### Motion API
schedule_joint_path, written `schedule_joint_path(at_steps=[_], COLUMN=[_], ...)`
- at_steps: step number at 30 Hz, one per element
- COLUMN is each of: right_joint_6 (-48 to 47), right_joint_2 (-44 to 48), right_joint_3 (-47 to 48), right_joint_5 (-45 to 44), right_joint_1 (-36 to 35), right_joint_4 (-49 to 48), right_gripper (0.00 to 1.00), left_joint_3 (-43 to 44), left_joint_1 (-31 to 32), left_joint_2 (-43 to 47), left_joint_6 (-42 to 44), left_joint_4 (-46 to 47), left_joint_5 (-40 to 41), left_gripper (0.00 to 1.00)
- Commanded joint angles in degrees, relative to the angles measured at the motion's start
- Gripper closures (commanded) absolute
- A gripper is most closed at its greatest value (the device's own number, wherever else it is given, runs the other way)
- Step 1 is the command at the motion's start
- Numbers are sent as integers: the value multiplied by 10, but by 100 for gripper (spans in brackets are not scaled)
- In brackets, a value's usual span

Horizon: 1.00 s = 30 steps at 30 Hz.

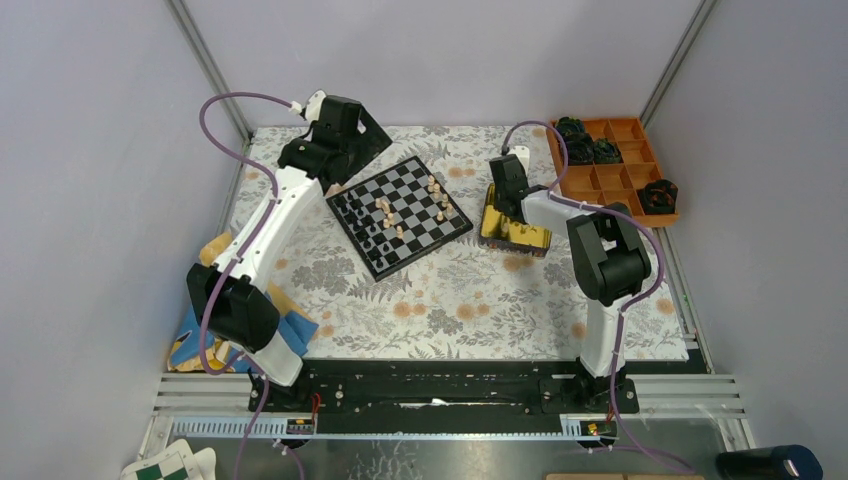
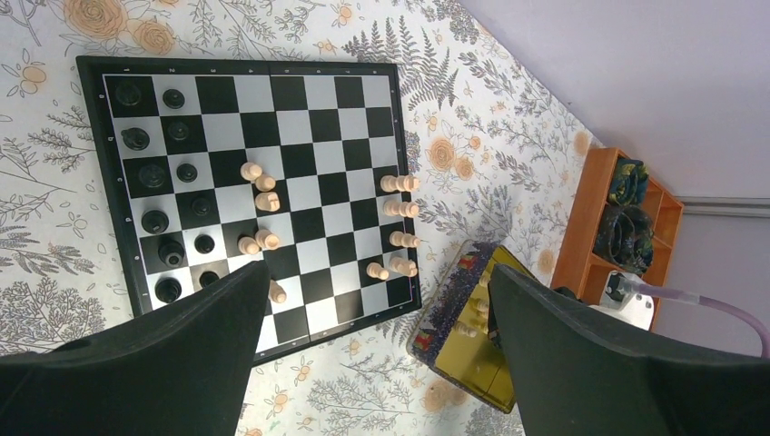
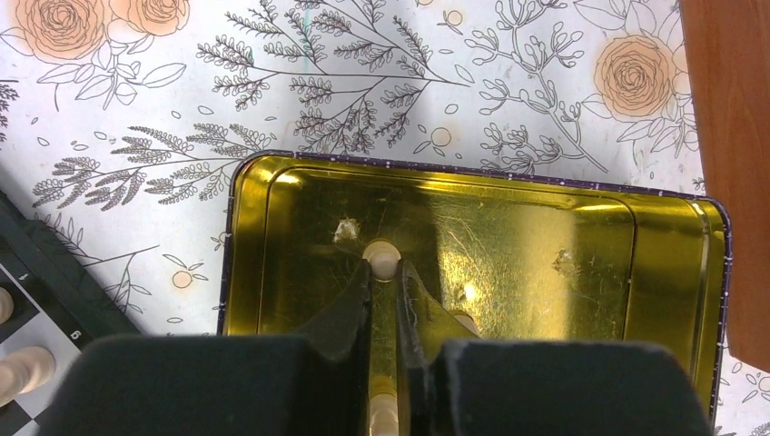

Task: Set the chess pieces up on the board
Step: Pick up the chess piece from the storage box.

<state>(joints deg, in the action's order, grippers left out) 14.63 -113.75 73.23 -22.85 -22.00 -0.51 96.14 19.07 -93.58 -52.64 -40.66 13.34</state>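
Observation:
The board (image 1: pixel 396 270) lies tilted at the table's middle, seen too in the left wrist view (image 2: pixel 309 118). Black chess pieces (image 2: pixel 154 173) fill its left columns; tan pieces (image 2: pixel 263 191) stand scattered mid-board and along the right edge (image 2: pixel 399 209). My left gripper (image 2: pixel 379 272) hovers open high over the board's corner, holding nothing. My right gripper (image 3: pixel 384 263) is down inside the gold tin (image 3: pixel 527 236), its fingertips pressed on either side of a tan chess piece (image 3: pixel 383 257). More tan pieces (image 3: pixel 382 413) lie in the tin under the fingers.
An orange compartment tray (image 1: pixel 610 180) with bulky black objects sits at the back right, close to the tin (image 1: pixel 500 238). A blue and yellow cloth (image 1: pixel 195 340) lies by the left arm's base. A green-and-white checkered item (image 1: pixel 170 465) rests off the table, front left.

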Motion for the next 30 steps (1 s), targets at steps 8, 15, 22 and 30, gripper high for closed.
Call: schedule_joint_path(at_steps=[8, 15, 22, 30], right_joint_6=[-14, -26, -35, -32], right_joint_2=[23, 62, 74, 76], right_joint_3=[34, 90, 187, 229], right_joint_5=[-2, 10, 54, 78], right_joint_1=[4, 4, -7, -57], right_joint_4=[10, 76, 166, 239], right_gripper=[100, 100, 100, 100], left_joint_3=[-26, -119, -271, -319], left_joint_1=[-6, -6, -7, -2], left_joint_2=[2, 35, 83, 82], left_joint_6=[4, 30, 68, 118], left_joint_4=[48, 135, 271, 319], left_joint_5=[25, 80, 81, 65], left_gripper=[1, 1, 1, 1])
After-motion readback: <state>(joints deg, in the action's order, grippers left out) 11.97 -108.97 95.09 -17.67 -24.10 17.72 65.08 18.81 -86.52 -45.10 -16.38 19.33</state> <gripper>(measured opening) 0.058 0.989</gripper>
